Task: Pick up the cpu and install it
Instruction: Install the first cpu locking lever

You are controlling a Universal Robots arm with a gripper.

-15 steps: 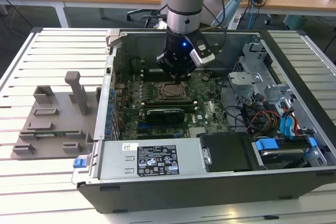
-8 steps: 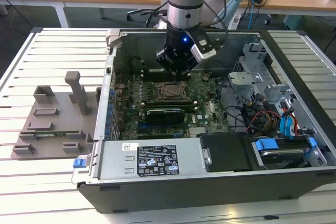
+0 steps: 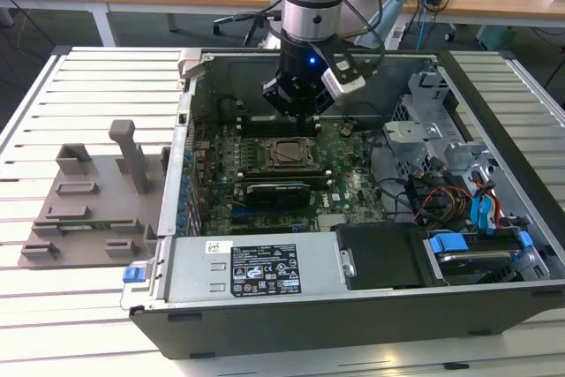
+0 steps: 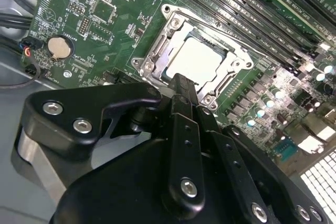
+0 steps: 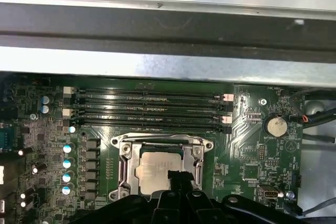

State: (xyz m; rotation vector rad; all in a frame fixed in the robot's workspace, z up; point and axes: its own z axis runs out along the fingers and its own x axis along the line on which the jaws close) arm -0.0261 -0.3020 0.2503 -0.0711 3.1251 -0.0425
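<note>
The cpu [image 4: 197,61], a flat silver-grey square, lies inside the metal socket frame [image 4: 157,51] on the green motherboard; the first wrist view shows the cpu [image 5: 157,167] in the same place. My gripper [image 4: 181,83] hangs just above the cpu's edge, its black fingers pressed together with nothing between them. From the first wrist view the gripper [image 5: 177,177] tip overlaps the chip's corner. In the exterior view the gripper [image 3: 298,112] hovers over the socket frame [image 3: 284,154] inside the open computer case [image 3: 494,306].
A grey plastic tray [image 3: 88,200] with upright posts sits at the exterior view's left of the case. Memory slots [image 5: 149,108] run beside the socket. Cables and drive bays [image 3: 450,209] fill the case at the exterior view's right. A coin battery [image 5: 275,126] sits on the board.
</note>
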